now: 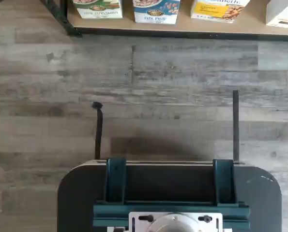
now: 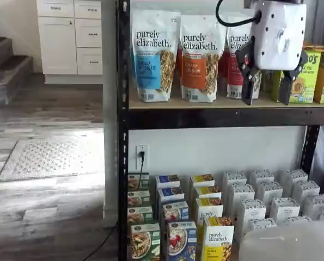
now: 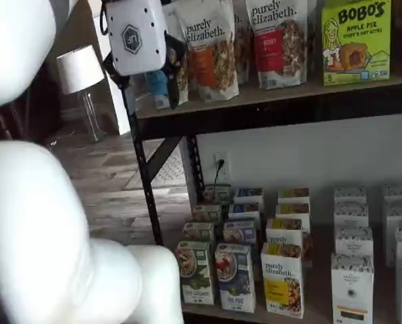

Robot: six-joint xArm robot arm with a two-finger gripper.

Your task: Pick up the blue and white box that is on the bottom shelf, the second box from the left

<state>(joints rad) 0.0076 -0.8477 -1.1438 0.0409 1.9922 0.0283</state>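
Note:
The blue and white box (image 2: 182, 241) stands upright at the front of the bottom shelf (image 3: 319, 283), between a green-fronted carton and a yellow carton, with several alike in a row behind it. It also shows in the other shelf view (image 3: 235, 277) and in the wrist view (image 1: 156, 10). My gripper (image 2: 267, 89) hangs high up at the level of the upper tier, in front of the granola bags, far above the box. Its two black fingers show a plain gap and hold nothing. It also shows in a shelf view (image 3: 152, 94).
A green-fronted carton (image 2: 144, 242) and a yellow carton (image 2: 218, 239) flank the box. Rows of white cartons (image 2: 260, 206) stand to the right. The black rack post (image 2: 122, 136) is at the left. My white arm (image 3: 38, 223) fills the near left. A dark mount with teal brackets (image 1: 168, 193) shows in the wrist view.

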